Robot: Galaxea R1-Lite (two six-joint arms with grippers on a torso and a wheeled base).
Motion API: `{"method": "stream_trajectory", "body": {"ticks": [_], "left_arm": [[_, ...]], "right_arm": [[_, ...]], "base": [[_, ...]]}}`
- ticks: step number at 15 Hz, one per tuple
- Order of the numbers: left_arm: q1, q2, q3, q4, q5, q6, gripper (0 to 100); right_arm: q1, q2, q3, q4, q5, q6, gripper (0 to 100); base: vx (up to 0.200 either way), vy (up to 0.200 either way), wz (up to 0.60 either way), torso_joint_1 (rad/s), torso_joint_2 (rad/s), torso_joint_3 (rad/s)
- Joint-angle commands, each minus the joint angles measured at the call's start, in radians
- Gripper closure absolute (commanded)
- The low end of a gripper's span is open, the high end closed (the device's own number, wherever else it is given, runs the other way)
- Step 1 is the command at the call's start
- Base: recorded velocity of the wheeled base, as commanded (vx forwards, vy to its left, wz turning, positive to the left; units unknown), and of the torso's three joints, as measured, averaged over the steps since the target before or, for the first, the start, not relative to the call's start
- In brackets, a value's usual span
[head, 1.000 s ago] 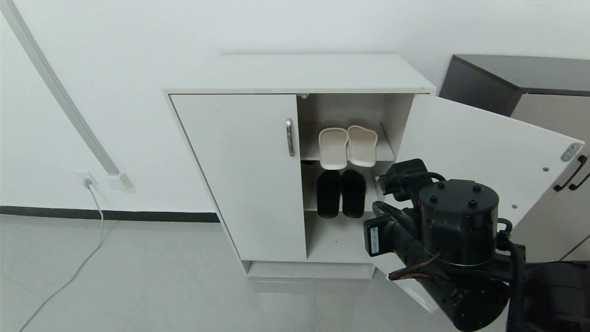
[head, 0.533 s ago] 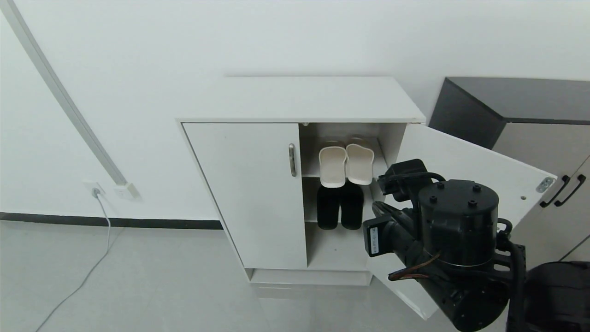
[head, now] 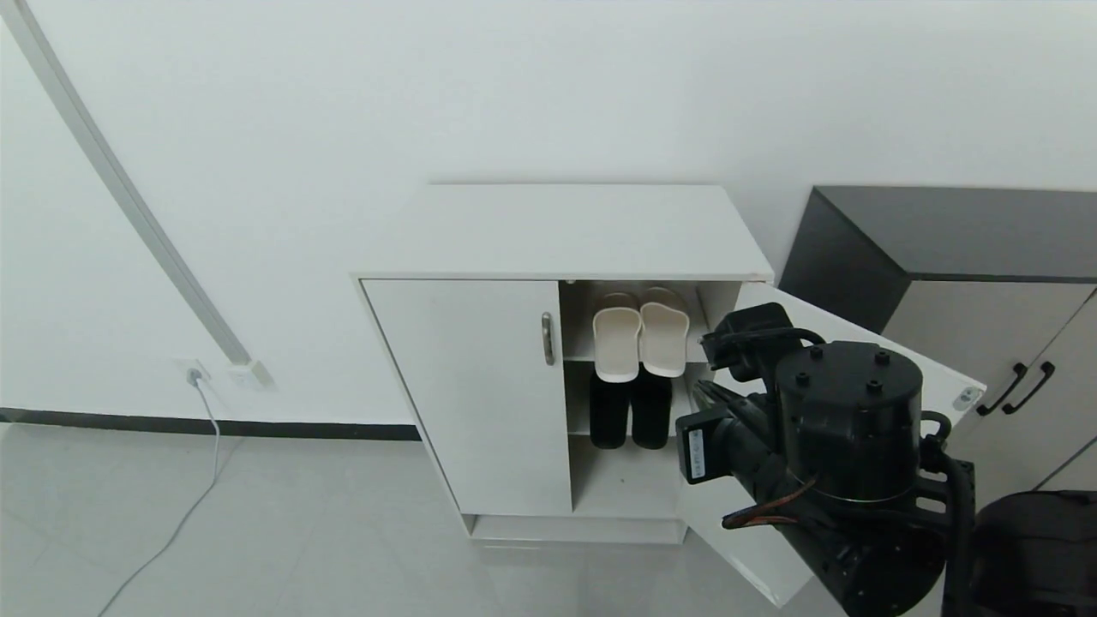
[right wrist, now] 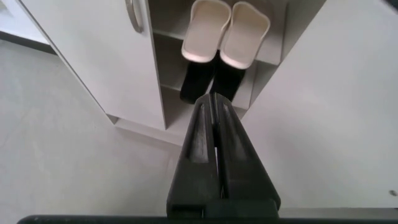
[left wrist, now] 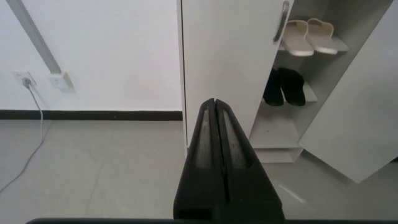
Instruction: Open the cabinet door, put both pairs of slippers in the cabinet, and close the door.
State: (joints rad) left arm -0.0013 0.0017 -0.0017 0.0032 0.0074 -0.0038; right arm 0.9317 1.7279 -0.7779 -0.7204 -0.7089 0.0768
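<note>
The open door (right wrist: 336, 106) is a stiff, light hinged panel. I judge it swings easily, so a push on its outer face near the free edge should do, with no grip needed. It stands wide, just beside my right tool (right wrist: 213, 98), whose fingers are pressed together on nothing. The left tool (left wrist: 213, 102) is likewise closed and empty. Beige slippers (head: 641, 343) and black slippers (head: 630, 411) sit on shelves inside the cabinet (head: 566, 231).

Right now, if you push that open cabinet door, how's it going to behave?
The open door is a flat, rigid-looking panel, so it should swing as one piece rather than flex. It looks thin, so probably light. The cream slippers overhang their shelf edge, so it may bump them before shutting.
</note>
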Motion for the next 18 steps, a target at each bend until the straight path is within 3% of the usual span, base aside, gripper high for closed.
{"method": "stream_trajectory", "body": {"ticks": [1,5,11,18], "left_arm": [[0.0,0.0,0.0,0.0,0.0,-0.001,100],[0.0,0.001,0.0,0.0,-0.006,0.021,100],[0.0,0.001,0.0,0.0,-0.006,0.008,100],[0.0,0.001,0.0,0.0,-0.006,0.005,100]], "right_arm": [[-0.004,-0.001,-0.001,-0.001,-0.001,0.0,100],[-0.025,0.006,-0.003,-0.001,0.002,-0.002,100],[-0.025,-0.001,0.0,-0.001,0.002,-0.002,100],[-0.031,0.001,0.003,0.001,0.002,-0.003,100]], "base": [[0.0,0.0,0.0,0.256,-0.58,-0.33],[0.0,0.0,0.0,0.242,-0.54,-0.303],[0.0,0.0,0.0,0.019,-0.03,-0.021],[0.0,0.0,-0.6,0.005,0.0,0.0]]}}
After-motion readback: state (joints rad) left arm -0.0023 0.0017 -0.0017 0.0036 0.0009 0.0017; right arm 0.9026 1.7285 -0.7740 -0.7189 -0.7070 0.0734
